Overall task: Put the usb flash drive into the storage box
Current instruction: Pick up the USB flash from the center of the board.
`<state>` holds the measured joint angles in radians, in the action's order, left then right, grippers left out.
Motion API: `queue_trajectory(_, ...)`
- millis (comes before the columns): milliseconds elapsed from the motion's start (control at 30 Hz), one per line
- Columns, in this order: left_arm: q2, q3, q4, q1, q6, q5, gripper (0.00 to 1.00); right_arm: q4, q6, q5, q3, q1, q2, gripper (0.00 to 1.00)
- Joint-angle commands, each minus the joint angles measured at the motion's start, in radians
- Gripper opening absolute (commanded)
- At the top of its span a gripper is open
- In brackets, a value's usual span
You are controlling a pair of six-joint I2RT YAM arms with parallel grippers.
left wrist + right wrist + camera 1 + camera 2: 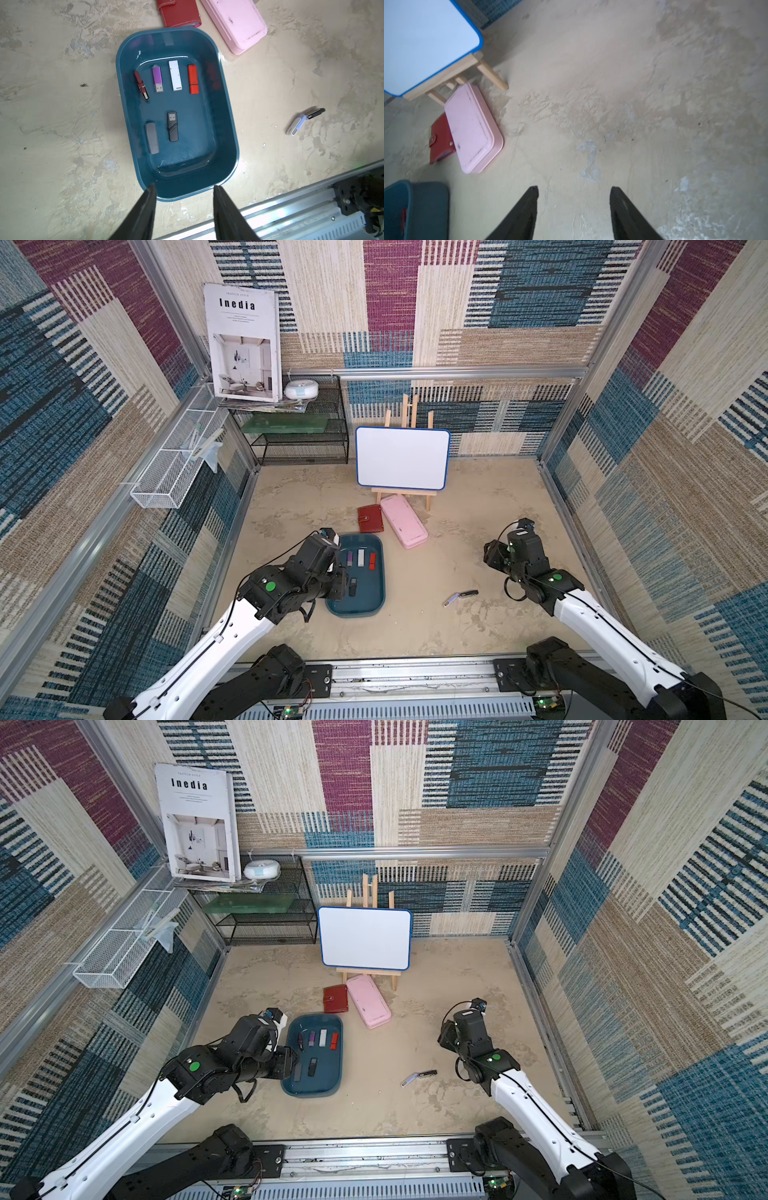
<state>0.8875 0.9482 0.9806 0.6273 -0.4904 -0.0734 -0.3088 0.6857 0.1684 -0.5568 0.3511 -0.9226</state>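
Presently the left hand [184, 186], over the storage box [224, 120] rim, and the right hand [574, 188], over the worktop [633, 83], stand part-open and empty; a grey usb flash drive [152, 138] lies inside that box.

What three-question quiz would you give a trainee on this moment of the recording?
1. How many flash drives lie inside the storage box?
2. True or false: the right gripper is open and holds nothing.
3. Where does the lilac-white drive lie?
A. on the table, outside the box
B. on top of the pink case
C. inside the box

Key: 1. six; 2. true; 3. A
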Motion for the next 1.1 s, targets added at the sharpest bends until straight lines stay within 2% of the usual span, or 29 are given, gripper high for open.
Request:
queue_trajectory(0, -0.009, 0.001, -0.014, 0.001, 0.023, 0.047, 0.49, -0.189, 0.028, -0.218, -0.001, 0.002, -0.005, 0.59)
queue_trajectory(100, -0.034, -0.008, -0.016, 0.0, 0.009, 0.011, 0.49, -0.238, 0.074, -0.311, 0.026, 0.017, 0.012, 0.56)
queue_trajectory(233, -0.05, -0.011, -0.018, 0.0, 0.01, 0.018, 0.49, -0.278, 0.155, -0.321, 0.04, 0.089, 0.061, 0.55)
queue_trajectory(400, -0.063, -0.012, -0.017, 0.0, 0.007, 0.015, 0.49, -0.207, 0.217, -0.337, 0.076, 0.141, 0.022, 0.56)
queue_trajectory(667, -0.059, -0.014, -0.018, 0.0, 0.007, 0.018, 0.5, -0.112, 0.279, -0.281, 0.098, 0.167, -0.073, 0.56)
queue_trajectory(1067, -0.072, -0.019, -0.017, 0.0, 0.002, 0.015, 0.5, -0.065, 0.282, -0.197, 0.075, 0.167, -0.208, 0.54)
